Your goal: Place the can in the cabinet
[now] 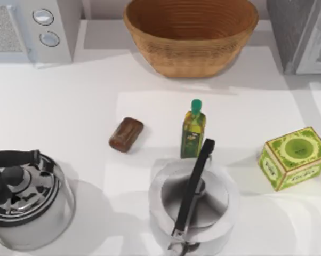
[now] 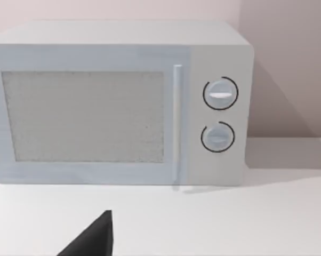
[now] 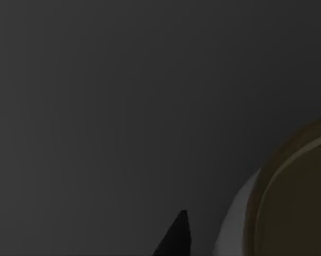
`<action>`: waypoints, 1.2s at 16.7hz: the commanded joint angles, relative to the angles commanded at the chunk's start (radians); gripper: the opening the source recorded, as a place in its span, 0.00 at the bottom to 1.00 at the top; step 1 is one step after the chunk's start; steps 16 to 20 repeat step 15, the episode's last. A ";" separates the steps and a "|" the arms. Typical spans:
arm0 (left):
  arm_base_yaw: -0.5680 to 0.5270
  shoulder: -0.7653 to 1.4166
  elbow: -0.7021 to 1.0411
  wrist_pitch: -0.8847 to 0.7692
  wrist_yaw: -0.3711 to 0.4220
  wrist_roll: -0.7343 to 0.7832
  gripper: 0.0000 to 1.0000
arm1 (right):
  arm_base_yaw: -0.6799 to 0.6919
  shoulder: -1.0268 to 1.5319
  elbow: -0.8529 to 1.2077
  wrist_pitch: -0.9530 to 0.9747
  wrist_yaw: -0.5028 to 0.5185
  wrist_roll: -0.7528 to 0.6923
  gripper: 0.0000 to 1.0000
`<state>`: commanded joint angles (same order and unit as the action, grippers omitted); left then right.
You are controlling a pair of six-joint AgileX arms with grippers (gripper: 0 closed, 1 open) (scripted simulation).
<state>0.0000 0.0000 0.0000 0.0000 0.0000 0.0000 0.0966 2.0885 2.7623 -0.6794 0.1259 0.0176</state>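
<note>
Left gripper is nearest the lens in the left wrist view, a dark wedge hanging over the white table and facing the microwave. I cannot tell whether it is spread or pressed together. The right wrist view is dark, so the right gripper's state cannot be told either. Nothing is being held that I can see, so the step in hand looks like the first reach for the can.

In the top view, the can lies on its side near the table's middle, its long axis running roughly from 1 to 7 o'clock. The oil bottle stands upright at its 3 o'clock, near but apart. A steel pot with a black handle sits at its 5 o'clock, and a kettle at its 8 o'clock. The green box is well apart, beyond the bottle. The basket is at 1 o'clock and the cabinet further round, at about 2 o'clock.

A lying cylinder probably rolls if nudged. The approach should come straight down, jaws wide, closing across the round sides from 4 and 10 o'clock. Lift high before heading toward 2 o'clock, passing between bottle cap and basket rim.
</note>
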 joint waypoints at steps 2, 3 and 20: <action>0.000 0.000 0.000 0.000 0.000 0.000 1.00 | 0.000 0.000 0.000 0.000 0.000 0.000 0.45; 0.000 0.000 0.000 0.000 0.000 0.000 1.00 | 0.000 0.000 0.000 0.000 0.000 0.000 0.53; 0.000 0.000 0.000 0.000 0.000 0.000 1.00 | 0.000 0.000 0.000 0.000 0.000 0.000 1.00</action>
